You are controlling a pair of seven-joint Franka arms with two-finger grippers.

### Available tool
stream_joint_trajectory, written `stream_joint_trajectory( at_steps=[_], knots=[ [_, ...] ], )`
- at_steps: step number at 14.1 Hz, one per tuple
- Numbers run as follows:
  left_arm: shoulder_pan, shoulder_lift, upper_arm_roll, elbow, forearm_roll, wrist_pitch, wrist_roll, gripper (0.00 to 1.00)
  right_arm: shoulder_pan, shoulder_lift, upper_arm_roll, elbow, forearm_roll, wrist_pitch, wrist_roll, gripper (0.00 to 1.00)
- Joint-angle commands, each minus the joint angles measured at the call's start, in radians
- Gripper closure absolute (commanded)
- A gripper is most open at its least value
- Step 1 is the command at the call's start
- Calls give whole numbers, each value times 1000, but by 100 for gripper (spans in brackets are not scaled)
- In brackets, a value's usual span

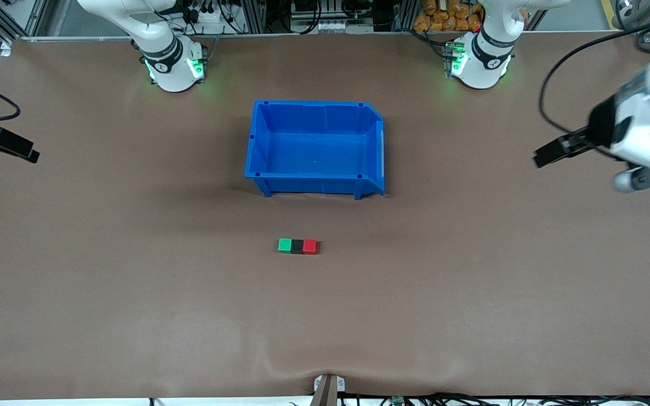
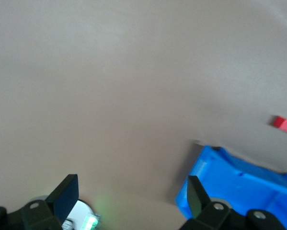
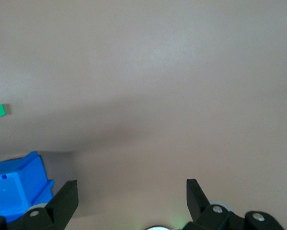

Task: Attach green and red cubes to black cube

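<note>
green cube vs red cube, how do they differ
The green cube is bright green and sits against the black cube toward the right arm's end of the table. The red cube is bright red and sits against the black cube's face toward the left arm's end. Both are the same size, flat on the table, in one row.

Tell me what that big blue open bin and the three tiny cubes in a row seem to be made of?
The big blue open bin looks like moulded plastic: uniform colour, ribbed rim, slight sheen. The tiny green cube, matte black cube and red cube show plain solid colours with crisp edges, probably plastic or painted wood; the look leaves it open. They rest on a dull brown table covering, seemingly paper or fabric, rippled at its edge.
</note>
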Motion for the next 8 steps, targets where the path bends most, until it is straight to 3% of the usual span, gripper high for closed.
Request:
stream_joint_trajectory(
  at_steps=[1, 4, 8],
  knots=[
    [64, -116, -14, -129, 13, 19, 83, 0, -39, -14, 0, -5, 41, -57, 5, 0],
    [96, -183, -14, -225, 7, 80, 132, 0, -74, -17, 0, -10, 105, -98, 2, 0],
    [105, -214, -8, -304, 14, 129, 193, 0, -85, -35, 6, -12, 106, -120, -125, 0]
  ],
)
